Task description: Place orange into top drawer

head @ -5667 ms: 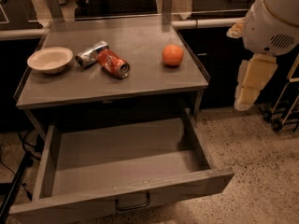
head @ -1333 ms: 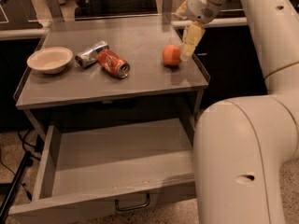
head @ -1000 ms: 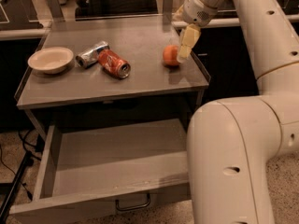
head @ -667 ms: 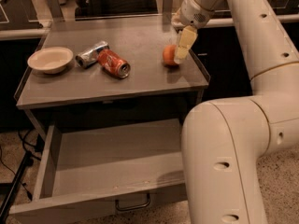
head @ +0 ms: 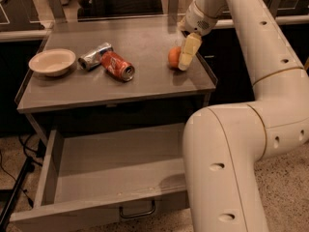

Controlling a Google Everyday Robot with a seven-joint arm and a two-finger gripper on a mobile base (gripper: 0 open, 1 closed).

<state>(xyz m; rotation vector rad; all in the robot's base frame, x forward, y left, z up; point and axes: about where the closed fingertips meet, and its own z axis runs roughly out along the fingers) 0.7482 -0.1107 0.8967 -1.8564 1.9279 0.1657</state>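
nearest, the top drawer (head: 120, 166) stood pulled open. beyond it, on the table (head: 96, 88), the orange (head: 173, 57) sat near the right edge, the gripper (head: 183, 62) against its right side; whether it gripped, i could not tell. leftward lay two cans (head: 117, 65) and a bowl (head: 52, 62).

The arm (head: 227, 178) is thick, smooth, off-white tubing, its rounded segments joined at thin seams and dotted with small dark round recesses. At its far end the gripper (head: 187, 52) is a paler cream-yellow, low over the right side of the table (head: 96, 88).
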